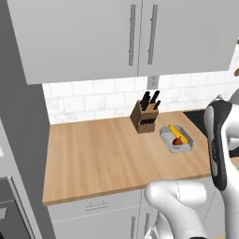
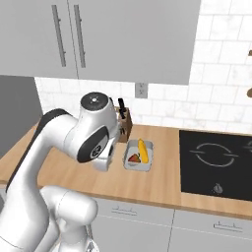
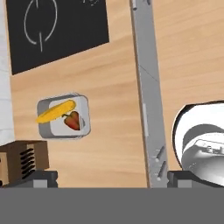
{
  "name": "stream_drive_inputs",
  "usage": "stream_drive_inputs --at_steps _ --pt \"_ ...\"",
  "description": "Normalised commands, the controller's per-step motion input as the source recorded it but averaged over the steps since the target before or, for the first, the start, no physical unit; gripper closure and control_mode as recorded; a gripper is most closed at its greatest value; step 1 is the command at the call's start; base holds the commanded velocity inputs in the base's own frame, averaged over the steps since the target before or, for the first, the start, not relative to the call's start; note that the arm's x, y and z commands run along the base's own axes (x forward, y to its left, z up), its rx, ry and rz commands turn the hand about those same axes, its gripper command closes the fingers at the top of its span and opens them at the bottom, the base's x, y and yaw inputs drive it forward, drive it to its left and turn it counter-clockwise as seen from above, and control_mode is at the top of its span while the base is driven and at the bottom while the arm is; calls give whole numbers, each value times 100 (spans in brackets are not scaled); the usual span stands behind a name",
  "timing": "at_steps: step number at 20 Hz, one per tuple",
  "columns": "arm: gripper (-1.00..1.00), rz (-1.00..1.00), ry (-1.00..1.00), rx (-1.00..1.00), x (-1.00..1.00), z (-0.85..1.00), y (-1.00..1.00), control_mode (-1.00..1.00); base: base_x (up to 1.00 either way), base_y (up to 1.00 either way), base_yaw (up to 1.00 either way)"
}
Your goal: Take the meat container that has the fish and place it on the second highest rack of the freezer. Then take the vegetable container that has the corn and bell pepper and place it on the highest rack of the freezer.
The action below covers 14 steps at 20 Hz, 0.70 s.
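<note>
In the left base view, the tray point(image 1: 177, 138) with the corn point(image 1: 178, 133) and the pepper point(image 1: 177, 141) is seen on the counter point(image 1: 102, 154), just beside the knife block point(image 1: 144, 116).

In the right base view, the tray is placed between block and cooktop point(image 2: 216, 165).

In the hand view, the gripper point(image 3: 113, 178) is held high, fingers wide apart and empty, probably so that the tray can be approached.

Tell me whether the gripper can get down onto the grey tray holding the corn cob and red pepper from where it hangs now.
Probably yes. The small grey tray with the yellow corn cob and red pepper lies uncovered on the wooden counter. The open gripper hangs above. The brown wooden knife block stands beside the tray, so it could crowd that side.
</note>
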Motion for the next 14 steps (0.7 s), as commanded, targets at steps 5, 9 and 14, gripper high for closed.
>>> stream_drive_inputs --at_steps 5,9,14 --pt "-100 4 4 0 65 -58 -27 -100 0 0 0" --pt "-100 1 5 0 70 -67 -4 -100 0 0 0" --pt "-100 6 4 0 53 -66 -17 -100 0 0 0"
